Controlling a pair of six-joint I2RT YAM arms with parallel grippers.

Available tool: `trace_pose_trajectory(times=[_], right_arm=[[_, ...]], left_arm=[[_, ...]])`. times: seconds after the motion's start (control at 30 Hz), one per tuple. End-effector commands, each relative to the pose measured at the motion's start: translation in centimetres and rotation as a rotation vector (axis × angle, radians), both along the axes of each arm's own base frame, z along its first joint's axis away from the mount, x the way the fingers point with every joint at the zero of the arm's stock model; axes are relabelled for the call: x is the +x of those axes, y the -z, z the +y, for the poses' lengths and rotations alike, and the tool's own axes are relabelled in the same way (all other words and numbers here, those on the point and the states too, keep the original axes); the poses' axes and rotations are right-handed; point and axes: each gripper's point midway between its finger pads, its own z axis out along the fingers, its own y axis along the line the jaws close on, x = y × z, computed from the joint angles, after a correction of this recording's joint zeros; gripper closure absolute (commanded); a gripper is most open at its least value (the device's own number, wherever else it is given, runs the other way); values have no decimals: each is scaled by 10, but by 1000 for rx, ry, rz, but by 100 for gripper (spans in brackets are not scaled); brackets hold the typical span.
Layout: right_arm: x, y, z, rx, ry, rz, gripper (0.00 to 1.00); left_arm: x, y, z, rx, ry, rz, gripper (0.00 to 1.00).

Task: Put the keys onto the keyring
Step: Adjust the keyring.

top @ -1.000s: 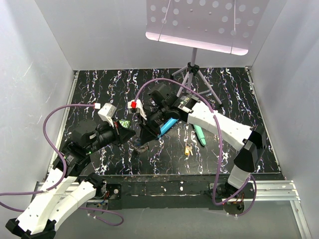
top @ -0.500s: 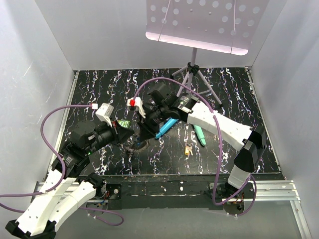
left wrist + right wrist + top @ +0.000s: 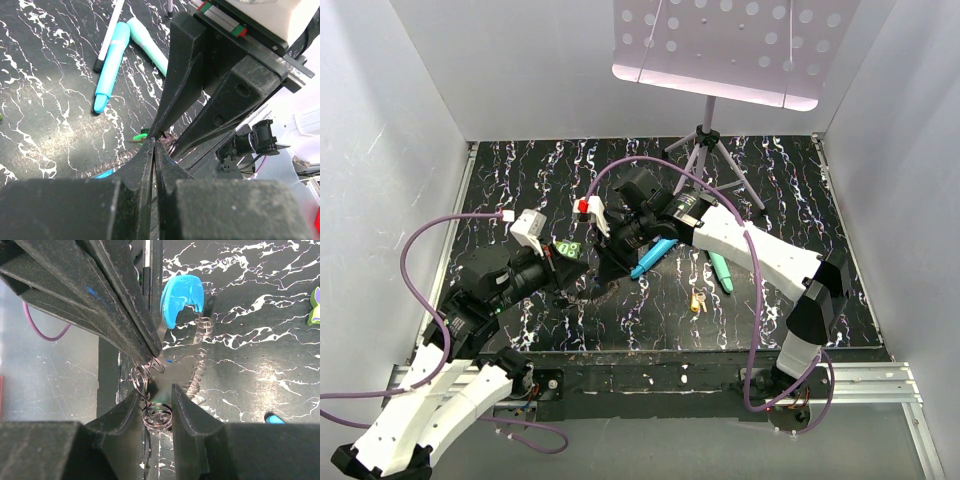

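left hand (image 3: 151, 356) pressed together on keyring (image 3: 182, 297) wire; right hand (image 3: 156, 407) nipping its coil just below; yellow key (image 3: 697, 300) on surface (image 3: 520, 180), well apart from both; risk: thin wire slips either pinch if arms pull apart

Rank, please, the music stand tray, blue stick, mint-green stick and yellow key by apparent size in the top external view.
1. Music stand tray, by far the largest, though it sits nearer the camera.
2. Blue stick and mint-green stick: too alike to rank; the blue one is partly hidden.
3. Yellow key, smallest.
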Motion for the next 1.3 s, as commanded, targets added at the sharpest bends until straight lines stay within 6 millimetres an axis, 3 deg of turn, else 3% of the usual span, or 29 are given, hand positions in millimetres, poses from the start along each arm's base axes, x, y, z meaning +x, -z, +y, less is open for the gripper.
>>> trace_pose_trajectory(times=[0.0, 0.33, 1.27], right_arm=[[2, -20, 8, 58, -7, -29, 99], [2, -24, 7, 63, 5, -16, 99], [6, -22, 4, 67, 36, 18, 99]], left_arm=[[1, -5, -2, -29, 0, -25, 100], [4, 9, -2, 6, 5, -4, 100], [3, 17, 2, 90, 18, 15, 100]])
